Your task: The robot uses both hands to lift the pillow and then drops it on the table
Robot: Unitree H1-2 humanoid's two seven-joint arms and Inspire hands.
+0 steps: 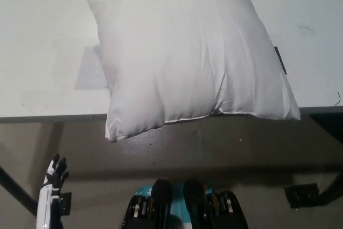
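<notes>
One view, from the head camera, looking steeply down. The white pillow (187, 52) lies flat on the pale table (43, 36), its near edge and lower-left corner hanging past the table's front edge; nothing touches it. A grey patch (88, 71) on the table is partly tucked under the pillow's left side. The left hand (53, 178) is at the lower left, about level with the table top and well apart from the pillow, fingers spread and holding nothing. The right hand is out of view.

As the pillow lies, the scene fits either the moment before a lift or the moment after a drop. Should a lift be in hand, it would go best with one hand at each side edge, pressing inward evenly, since soft filling sags and slips from a lopsided grasp.
</notes>
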